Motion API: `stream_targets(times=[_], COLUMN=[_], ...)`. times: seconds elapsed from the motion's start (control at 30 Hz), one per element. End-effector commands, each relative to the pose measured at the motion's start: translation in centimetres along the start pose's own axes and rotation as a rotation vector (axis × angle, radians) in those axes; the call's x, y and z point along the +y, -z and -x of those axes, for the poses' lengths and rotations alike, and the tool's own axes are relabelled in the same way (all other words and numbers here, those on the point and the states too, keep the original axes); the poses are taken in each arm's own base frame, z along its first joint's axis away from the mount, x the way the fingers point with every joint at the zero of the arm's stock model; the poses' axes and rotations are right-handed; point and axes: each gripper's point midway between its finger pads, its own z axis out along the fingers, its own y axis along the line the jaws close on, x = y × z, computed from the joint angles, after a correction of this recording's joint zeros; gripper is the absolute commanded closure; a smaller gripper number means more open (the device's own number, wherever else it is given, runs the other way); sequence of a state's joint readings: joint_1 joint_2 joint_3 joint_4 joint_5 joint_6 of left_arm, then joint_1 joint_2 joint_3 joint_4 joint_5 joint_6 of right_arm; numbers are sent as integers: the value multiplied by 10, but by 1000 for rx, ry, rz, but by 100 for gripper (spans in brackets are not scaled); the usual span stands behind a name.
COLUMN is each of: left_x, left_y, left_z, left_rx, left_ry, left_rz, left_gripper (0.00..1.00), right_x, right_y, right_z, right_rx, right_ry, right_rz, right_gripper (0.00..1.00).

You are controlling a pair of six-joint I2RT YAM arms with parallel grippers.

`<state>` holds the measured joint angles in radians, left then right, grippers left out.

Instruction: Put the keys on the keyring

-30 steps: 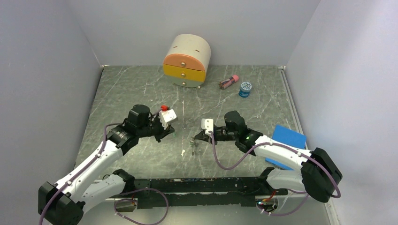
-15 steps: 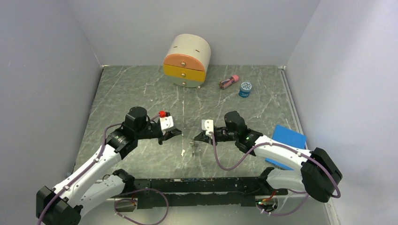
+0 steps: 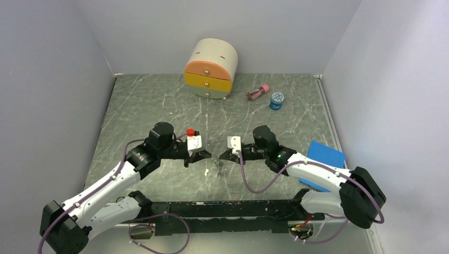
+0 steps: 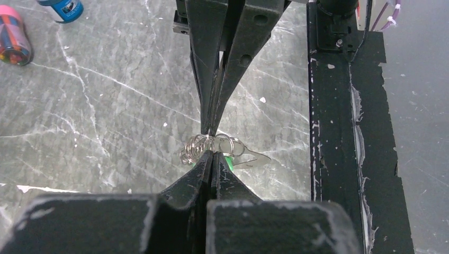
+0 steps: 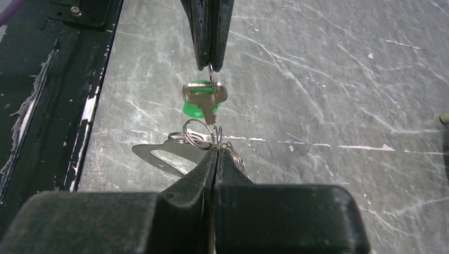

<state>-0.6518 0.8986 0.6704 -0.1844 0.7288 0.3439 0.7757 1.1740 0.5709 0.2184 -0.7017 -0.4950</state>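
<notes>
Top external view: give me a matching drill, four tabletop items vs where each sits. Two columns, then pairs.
Items
1. drawer unit
2. pink tube
3. blue pad
4. key

Places
A. hanging from the left gripper's shut tips, close to the right gripper
B. far edge of the table, centre-left
C. right edge of the table, beside the right arm
D. lying just left of the small blue jar

Pairs: 1-B, 2-D, 3-C, 4-A

Drawer box (image 3: 210, 69), pink tube (image 3: 258, 92), blue pad (image 3: 324, 156).
</notes>
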Motion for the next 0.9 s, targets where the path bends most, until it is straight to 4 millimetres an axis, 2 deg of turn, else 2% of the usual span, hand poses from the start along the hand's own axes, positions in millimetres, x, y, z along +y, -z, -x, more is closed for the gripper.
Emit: stream_targets(times=[0.0, 0.47, 0.67, 0.87], left_x=[-2, 2, -3, 1], left_y=[-9, -20, -20, -21], left_z=[8, 4, -5, -11], left_rx=[-46, -72, -26, -4], left_ry=[24, 98, 118, 138], left_rz=[-25, 4, -1, 25], left_gripper=[97, 97, 97, 97], right_x=[2, 0, 0, 0], right_y=[-1, -1, -2, -2], right_z=[14, 15, 14, 15], right_rx=[-53, -56, -52, -54], right_ry=[56, 56, 56, 56], right_rz=[22, 15, 17, 18], right_gripper=[100, 100, 100, 100])
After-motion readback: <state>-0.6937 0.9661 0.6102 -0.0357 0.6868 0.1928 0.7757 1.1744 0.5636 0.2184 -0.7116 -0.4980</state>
